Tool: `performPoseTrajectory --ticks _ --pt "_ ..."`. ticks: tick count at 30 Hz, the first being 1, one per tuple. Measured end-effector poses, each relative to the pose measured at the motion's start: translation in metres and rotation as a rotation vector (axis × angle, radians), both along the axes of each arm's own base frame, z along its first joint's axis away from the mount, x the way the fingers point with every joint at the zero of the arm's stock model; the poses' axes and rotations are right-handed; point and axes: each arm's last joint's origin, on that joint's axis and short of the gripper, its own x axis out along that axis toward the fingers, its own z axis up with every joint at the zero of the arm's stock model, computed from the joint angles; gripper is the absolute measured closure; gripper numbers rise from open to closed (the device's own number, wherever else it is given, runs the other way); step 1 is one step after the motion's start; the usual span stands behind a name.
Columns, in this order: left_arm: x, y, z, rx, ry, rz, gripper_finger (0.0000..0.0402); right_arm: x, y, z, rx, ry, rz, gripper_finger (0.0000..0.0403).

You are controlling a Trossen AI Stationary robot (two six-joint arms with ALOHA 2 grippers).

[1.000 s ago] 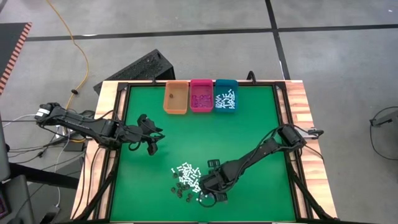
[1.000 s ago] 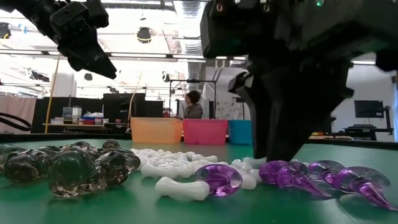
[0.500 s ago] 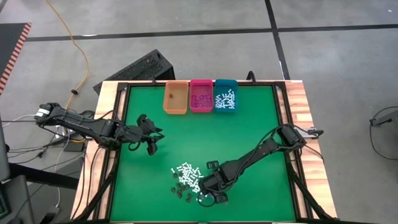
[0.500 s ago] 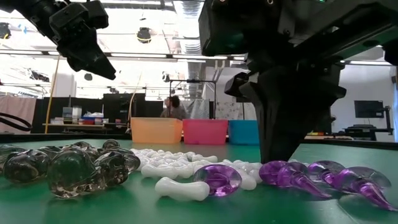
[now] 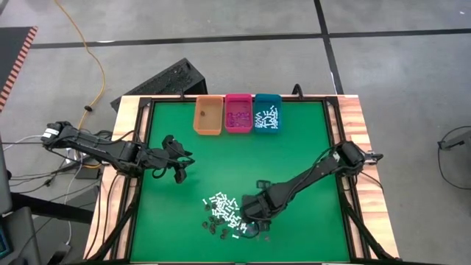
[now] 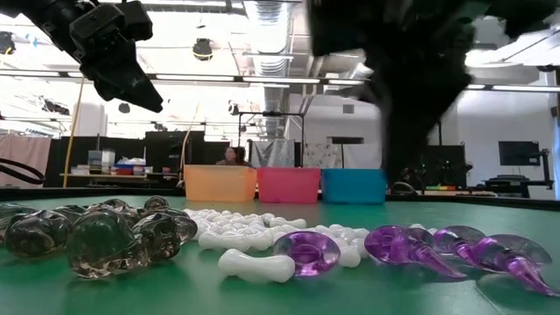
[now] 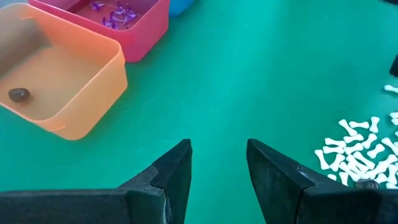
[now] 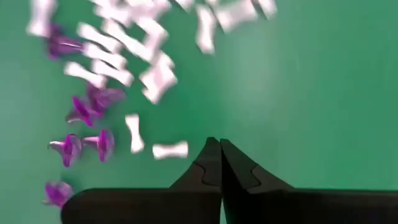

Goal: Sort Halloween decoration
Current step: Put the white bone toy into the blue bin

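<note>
Your right gripper (image 8: 219, 152) has its fingers pressed together with nothing visible between them, above the Halloween decoration (image 5: 223, 213) scattered at the high view's lower centre. The white sticks lie flat, pointing every way. Your left gripper (image 7: 217, 163) hangs partly open and empty at centre left. Top centre, the orange bin (image 5: 207, 115) holds one dark piece, the pink bin (image 5: 238, 113) purple bits, the teal bin (image 5: 267, 112) white sticks.

You get even, bright overhead light on the table (image 5: 294, 147), with only faint shadows under the arms. In the low view, ceiling lamps (image 6: 262, 13) glare, leaving the arms as dark silhouettes; the nearest pieces look soft. Your right wrist view is blurred, the white bones (image 8: 155, 74) smeared.
</note>
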Motion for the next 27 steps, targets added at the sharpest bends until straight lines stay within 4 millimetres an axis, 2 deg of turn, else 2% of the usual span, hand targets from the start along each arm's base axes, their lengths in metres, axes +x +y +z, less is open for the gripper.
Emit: performPoseTrajectory --ticks 3,5,11,15,21,27 --pt "0.000 0.000 0.000 -0.006 -0.002 0.004 0.0257 -0.006 -0.002 -0.001 0.118 0.100 -0.239 0.0370" --pt "0.000 0.000 0.000 -0.007 -0.002 0.004 0.0257 -0.009 -0.001 -0.001 0.185 0.148 -0.337 0.0345" --pt "0.000 0.000 0.000 -0.007 -0.005 0.002 0.0257 -0.007 0.007 0.001 0.229 0.076 -0.530 0.0248" --pt "0.000 0.000 0.000 -0.018 -0.008 0.005 0.0257 -0.004 0.007 -0.006 0.239 0.081 -0.670 0.0203" --pt "0.000 0.000 0.000 -0.009 -0.006 0.003 0.0257 -0.002 0.022 -0.029 0.236 0.094 -0.714 0.0195" --pt "0.000 0.000 0.000 -0.009 -0.004 0.003 0.0257 -0.005 0.031 -0.034 0.227 0.086 -0.761 0.0217"
